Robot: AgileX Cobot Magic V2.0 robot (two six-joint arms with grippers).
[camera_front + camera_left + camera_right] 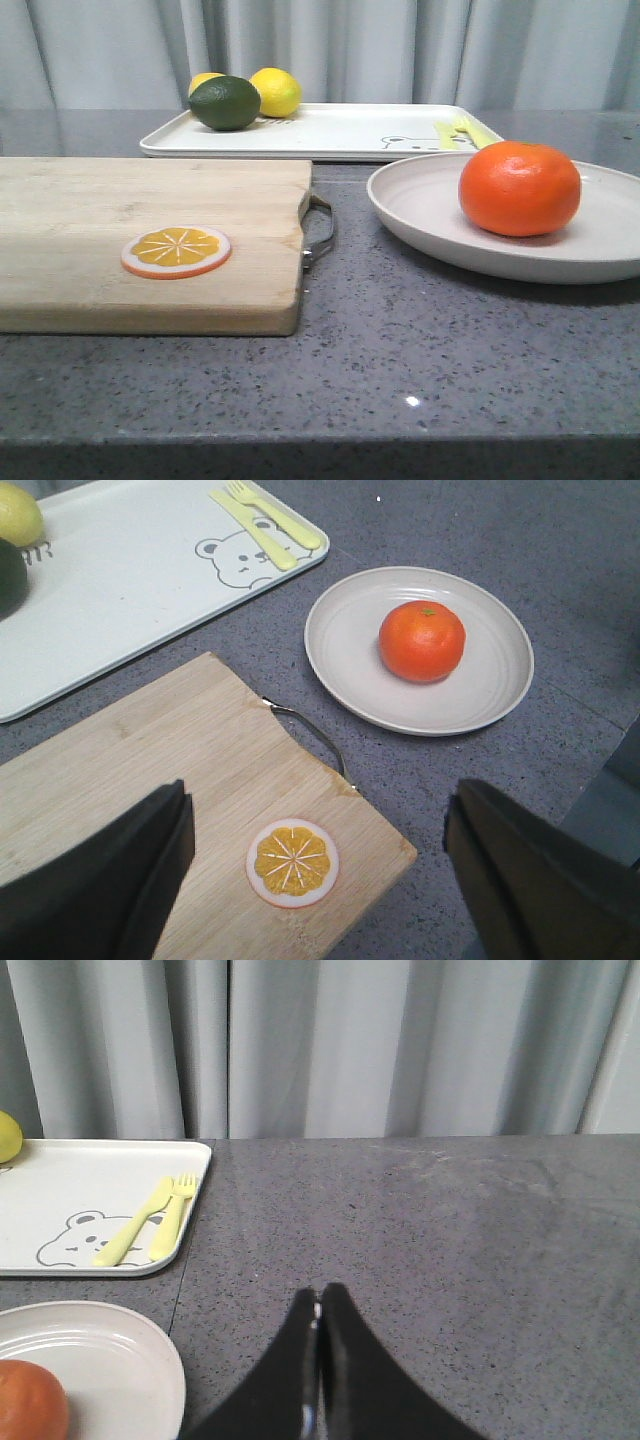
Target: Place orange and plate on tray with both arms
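I log: glossy round orange (519, 187) on matte beige plate (440, 215), right worktop edge; white rectangular tray (330, 130) behind. Speckled grey stone, pleated curtain. Left end effector (318, 880) spread; right end effector (318, 1360) seemingly closed, empty.

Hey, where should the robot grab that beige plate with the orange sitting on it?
Probably by the raised rim of the plate, coming in low from the side on bare counter, one finger over and one under the lip. It is wide and shallow, so only the edge fits, and the orange fills the middle. Keep it level.
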